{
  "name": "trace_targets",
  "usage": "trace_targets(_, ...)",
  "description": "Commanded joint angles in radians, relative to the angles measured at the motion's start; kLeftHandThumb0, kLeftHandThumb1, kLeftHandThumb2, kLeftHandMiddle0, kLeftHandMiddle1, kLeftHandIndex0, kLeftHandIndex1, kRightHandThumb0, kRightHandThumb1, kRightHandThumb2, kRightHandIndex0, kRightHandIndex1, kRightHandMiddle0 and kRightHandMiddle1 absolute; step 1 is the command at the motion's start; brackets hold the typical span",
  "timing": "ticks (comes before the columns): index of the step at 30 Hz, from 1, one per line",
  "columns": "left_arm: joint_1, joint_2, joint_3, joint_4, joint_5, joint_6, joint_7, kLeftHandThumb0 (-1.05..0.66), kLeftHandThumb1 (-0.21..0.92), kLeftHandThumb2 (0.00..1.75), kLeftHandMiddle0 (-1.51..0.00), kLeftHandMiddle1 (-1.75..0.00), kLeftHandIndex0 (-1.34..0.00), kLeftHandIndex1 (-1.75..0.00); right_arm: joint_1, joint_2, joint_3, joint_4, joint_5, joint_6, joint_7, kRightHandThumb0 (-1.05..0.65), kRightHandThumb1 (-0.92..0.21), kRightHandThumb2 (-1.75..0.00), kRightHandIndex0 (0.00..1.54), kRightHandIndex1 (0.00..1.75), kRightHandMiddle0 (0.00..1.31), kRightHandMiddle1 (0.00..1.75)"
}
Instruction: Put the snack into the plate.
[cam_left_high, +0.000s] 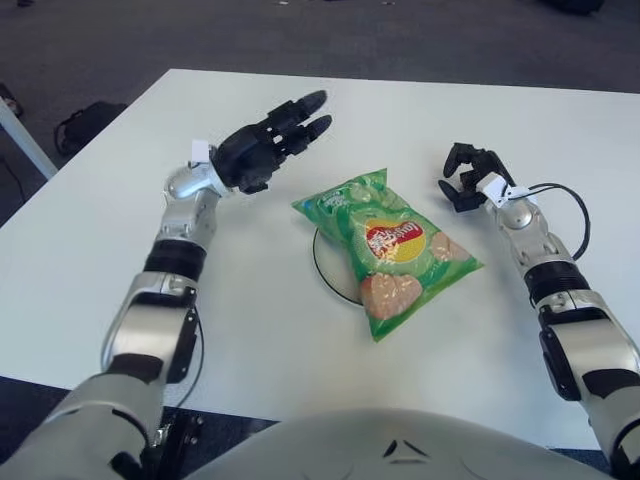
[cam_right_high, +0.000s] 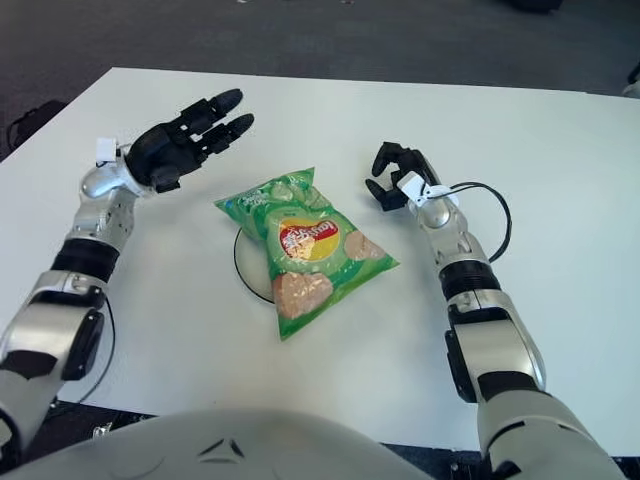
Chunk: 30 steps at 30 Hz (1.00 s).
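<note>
Snack (cam_left_high: 388, 247) seemingly covers plate (cam_left_high: 328, 271), apart from left hand (cam_left_high: 262, 152) fingers (cam_left_high: 305, 103).

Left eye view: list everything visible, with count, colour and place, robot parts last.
Snack bag: one, green with red-yellow logo, lying on the plate at table centre.
Plate: one, white with dark rim, mostly covered by the bag.
Table: one, white.
Dark bag: one, black, on the floor off the table's left edge.
Left hand: black, fingers spread, holding nothing, up-left of the bag.
Right hand: black, fingers curled, holding nothing, right of the bag.
</note>
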Motion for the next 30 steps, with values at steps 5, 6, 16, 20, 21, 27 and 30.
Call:
trace_targets(5,0.055,-0.049,0.101,-0.041,-0.004,0.172,0.182,-0.89,0.76,0.36,0.00,0.00,0.00,0.00,0.088,0.034,0.027,0.075,-0.014,0.077,0.044,-0.48,-0.32,-1.30,1.11,1.75,0.61,1.75)
trace_targets(6,0.062,-0.054,0.109,-0.049,0.002,0.176,0.201,-0.87,0.71,0.45,0.00,0.00,0.00,0.00,0.087,0.034,0.027,0.076,-0.014,0.078,0.043,-0.48,-0.32,-1.30,1.11,1.75,0.61,1.75)
trace_targets(16,0.056,-0.050,0.206,0.090,0.022,0.180,0.222,-0.96,0.69,0.55,0.00,0.00,0.00,0.00,0.081,0.032,0.035,0.077,-0.027,0.083,0.035,-0.49,-0.31,-1.32,1.11,1.75,0.62,1.75)
trace_targets(20,0.058,-0.064,0.232,0.108,0.033,0.181,0.270,-0.99,0.73,0.52,0.00,0.00,0.00,0.00,0.080,0.032,0.034,0.080,-0.023,0.079,0.039,-0.49,-0.31,-1.32,1.11,1.75,0.62,1.75)
trace_targets(21,0.062,-0.069,0.237,0.112,0.042,0.168,0.284,-0.99,0.74,0.50,-0.01,0.00,0.00,-0.01,0.081,0.032,0.034,0.080,-0.023,0.078,0.039,-0.49,-0.31,-1.32,1.11,1.75,0.62,1.75)
trace_targets(27,0.084,-0.102,0.260,0.197,0.117,0.031,0.381,-0.99,0.79,0.44,-0.06,-0.04,0.00,-0.12,0.080,0.031,0.036,0.081,-0.025,0.076,0.038,-0.49,-0.31,-1.32,1.12,1.75,0.62,1.75)
trace_targets(30,0.067,-0.102,0.267,0.323,0.169,-0.063,0.428,-0.97,0.81,0.43,-0.10,-0.06,0.00,-0.14,0.082,0.029,0.037,0.078,-0.027,0.076,0.039,-0.49,-0.31,-1.32,1.11,1.75,0.62,1.75)
